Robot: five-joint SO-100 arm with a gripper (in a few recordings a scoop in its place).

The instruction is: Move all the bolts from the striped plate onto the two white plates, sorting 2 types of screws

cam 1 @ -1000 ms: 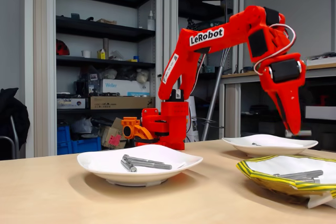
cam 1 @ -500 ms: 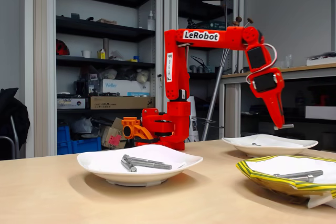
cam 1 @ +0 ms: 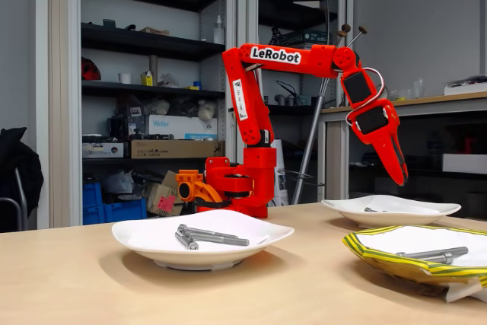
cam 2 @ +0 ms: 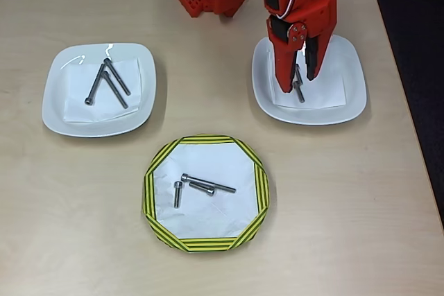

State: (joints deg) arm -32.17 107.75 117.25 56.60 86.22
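Three bolts on the striped plate, three on the left white plate.

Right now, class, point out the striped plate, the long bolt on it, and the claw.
striped plate point(cam 2: 150, 192): overhead view, left rim.
long bolt point(cam 2: 209, 184): overhead view, mid-shaft.
claw point(cam 2: 300, 82): overhead view, between the fingertips.

A light wooden table fills the near ground of the fixed view. Behind it, at far left, an open shelving unit with dark shelves holds boxes, bottles and small items, among them a long brown carton; blue crates sit at its foot. At far right, a grey wall rises above a wood-topped bench. Lighting is even. A dark floor borders the table's right edge in the overhead view.
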